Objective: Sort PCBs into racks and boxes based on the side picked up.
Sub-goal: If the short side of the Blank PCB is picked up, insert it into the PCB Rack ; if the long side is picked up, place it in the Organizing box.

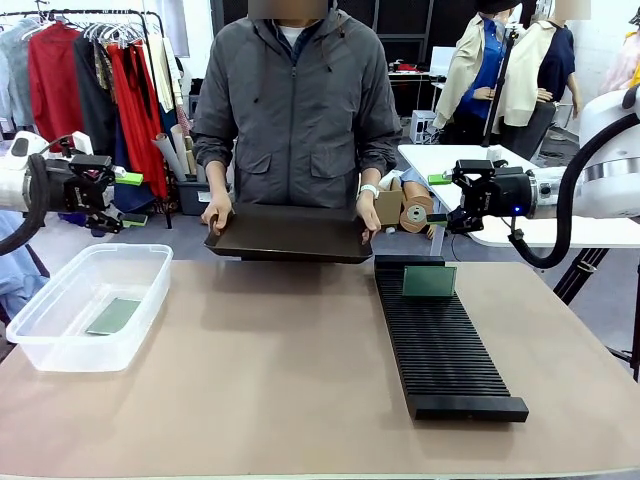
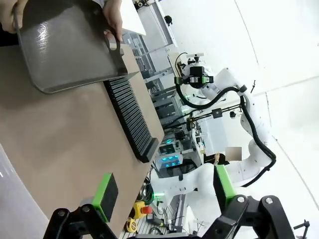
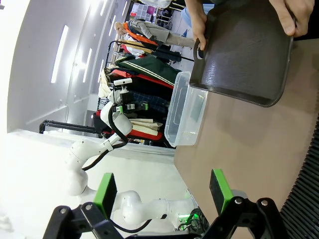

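One PCB (image 1: pixel 113 315) lies flat inside the clear box (image 1: pixel 45 340) at the table's left. Another PCB (image 1: pixel 429 281) stands upright in the far end of the black rack (image 1: pixel 445 350) on the right. My left gripper (image 1: pixel 130 198) hangs open and empty above the table's left edge, beyond the box. My right gripper (image 1: pixel 438 200) is open and empty, raised past the rack's far end. Each wrist view shows its own green-padded fingers spread apart, left gripper (image 2: pixel 164 191) and right gripper (image 3: pixel 162 191), with the rack (image 2: pixel 129 117) and the box (image 3: pixel 187 117) farther off.
A person at the far side holds a dark shallow tray (image 1: pixel 290 238) by both ends, just over the table's far edge; the tray (image 2: pixel 65 45) (image 3: pixel 244 55) looks bare inside. Bare tabletop (image 1: pixel 260 380) lies between box and rack. A white side table (image 1: pixel 450 160) stands at the back right.
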`<state>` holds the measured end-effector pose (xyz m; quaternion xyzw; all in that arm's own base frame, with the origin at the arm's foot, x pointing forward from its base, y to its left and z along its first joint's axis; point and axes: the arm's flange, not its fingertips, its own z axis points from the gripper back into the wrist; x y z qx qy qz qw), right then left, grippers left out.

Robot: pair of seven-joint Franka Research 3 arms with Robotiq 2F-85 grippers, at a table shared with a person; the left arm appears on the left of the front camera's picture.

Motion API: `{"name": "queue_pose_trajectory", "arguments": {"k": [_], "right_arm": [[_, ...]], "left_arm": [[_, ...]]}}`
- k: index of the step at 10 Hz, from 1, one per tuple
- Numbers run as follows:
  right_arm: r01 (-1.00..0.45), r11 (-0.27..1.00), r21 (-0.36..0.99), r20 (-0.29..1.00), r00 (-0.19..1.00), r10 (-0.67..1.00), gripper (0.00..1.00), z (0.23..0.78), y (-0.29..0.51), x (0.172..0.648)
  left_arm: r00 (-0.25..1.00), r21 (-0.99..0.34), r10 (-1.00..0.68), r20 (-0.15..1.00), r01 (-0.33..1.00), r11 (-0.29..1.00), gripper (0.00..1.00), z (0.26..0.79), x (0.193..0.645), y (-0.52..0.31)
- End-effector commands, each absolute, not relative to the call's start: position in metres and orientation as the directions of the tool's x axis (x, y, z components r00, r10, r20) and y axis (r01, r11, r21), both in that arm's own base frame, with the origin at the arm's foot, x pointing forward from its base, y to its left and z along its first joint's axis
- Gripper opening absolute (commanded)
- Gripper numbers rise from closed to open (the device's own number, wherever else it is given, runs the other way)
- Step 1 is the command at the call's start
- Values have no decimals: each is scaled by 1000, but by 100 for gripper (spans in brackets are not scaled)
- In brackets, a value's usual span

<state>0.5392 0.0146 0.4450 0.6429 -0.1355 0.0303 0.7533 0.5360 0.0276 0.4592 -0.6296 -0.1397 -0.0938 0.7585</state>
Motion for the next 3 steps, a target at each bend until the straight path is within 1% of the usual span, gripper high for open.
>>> {"name": "queue_pose_trajectory", "arguments": {"k": [1,3], "right_arm": [[-219,172,960,243,961,-131,100,447,15,539],[-219,172,960,243,961,-131,100,447,15,539]], "left_arm": [[940,-924,31,340,328,195,100,465,534,27],[940,-924,31,340,328,195,100,465,534,27]]}}
